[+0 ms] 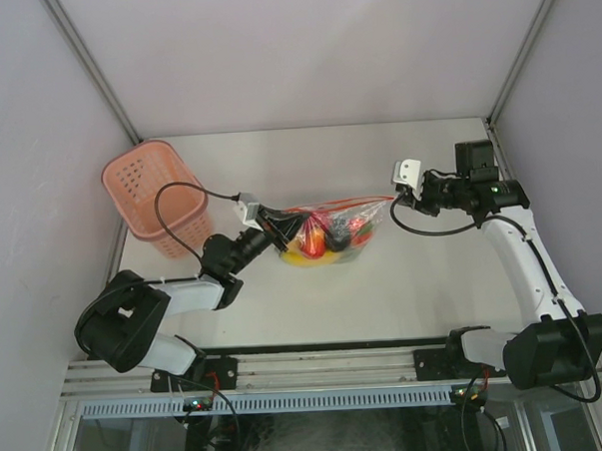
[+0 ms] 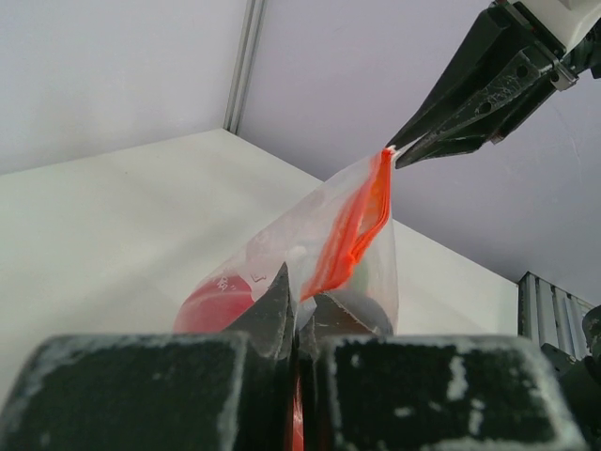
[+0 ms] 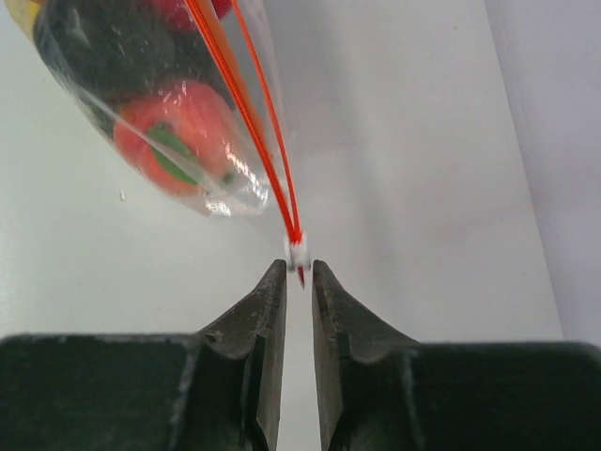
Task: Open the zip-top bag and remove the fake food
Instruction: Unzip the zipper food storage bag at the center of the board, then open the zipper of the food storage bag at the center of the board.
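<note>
The clear zip-top bag hangs stretched between my two grippers above the table, its red-orange zipper strip taut. Fake food fills it: red, yellow and dark pieces. My left gripper is shut on the bag's left end; in the left wrist view plastic is pinched between the jaws, with a red piece behind. My right gripper pinches the white zipper slider at its fingertips. The two zipper tracks split apart behind the slider. A red-orange piece with a green top shows through the bag.
A pink perforated basket stands at the back left of the table, just behind my left arm. Grey walls close in the back and both sides. The right arm's fingers show in the left wrist view, at the bag's far corner.
</note>
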